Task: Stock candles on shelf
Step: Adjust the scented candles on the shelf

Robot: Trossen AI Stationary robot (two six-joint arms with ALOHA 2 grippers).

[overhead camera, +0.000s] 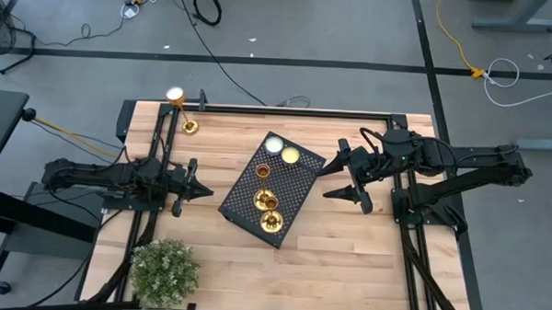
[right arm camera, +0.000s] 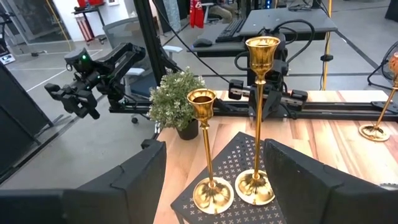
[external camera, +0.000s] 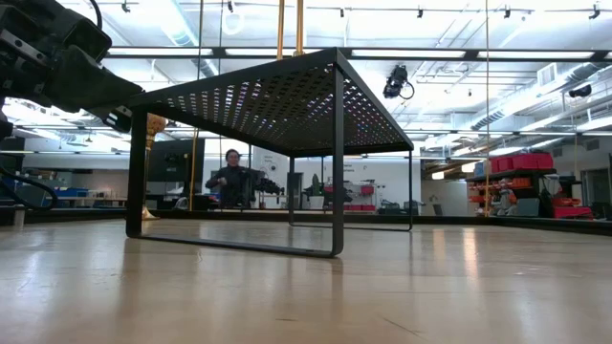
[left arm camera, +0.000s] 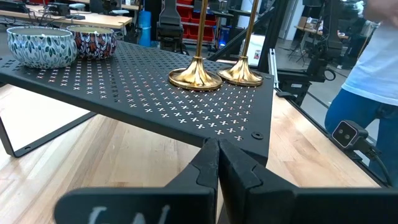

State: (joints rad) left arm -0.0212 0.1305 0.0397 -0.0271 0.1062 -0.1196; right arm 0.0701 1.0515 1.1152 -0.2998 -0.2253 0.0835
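Two candles (right arm camera: 211, 155) (right arm camera: 258, 118) are standing upright on the shelf (overhead camera: 303, 179), side by side near its end closest to the counter's front edge, their brass bases (left arm camera: 194, 78) just beside each other. A third candle (overhead camera: 181, 110) is standing apart on the counter (overhead camera: 346, 268), near the far left corner, so the stocking is judged two-thirds done. Two patterned bowls (left arm camera: 40, 45) are occupying the shelf's opposite end.

Handling assessment: each candle is appearing stiff, slim and top-heavy, with a polished metal finish likely to be slippery. The narrow base is suggesting it will tip easily. The stem, at about mid-height, is judged the soundest place to take hold, keeping the piece vertical.

The left hand (overhead camera: 201, 190) is resting clenched on nothing, fingers pressed together, just beside the shelf's front-left edge. The right hand (overhead camera: 344, 180) is sitting released with fingers spread, holding nothing, near the shelf's right side and facing the two stocked candles. Whether either hand is touching the shelf frame is hard to confirm from above.

A potted green plant (overhead camera: 164, 271) is standing at the counter's front left, well apart from the shelf. A person (external camera: 232, 177) is visible in the room beyond.
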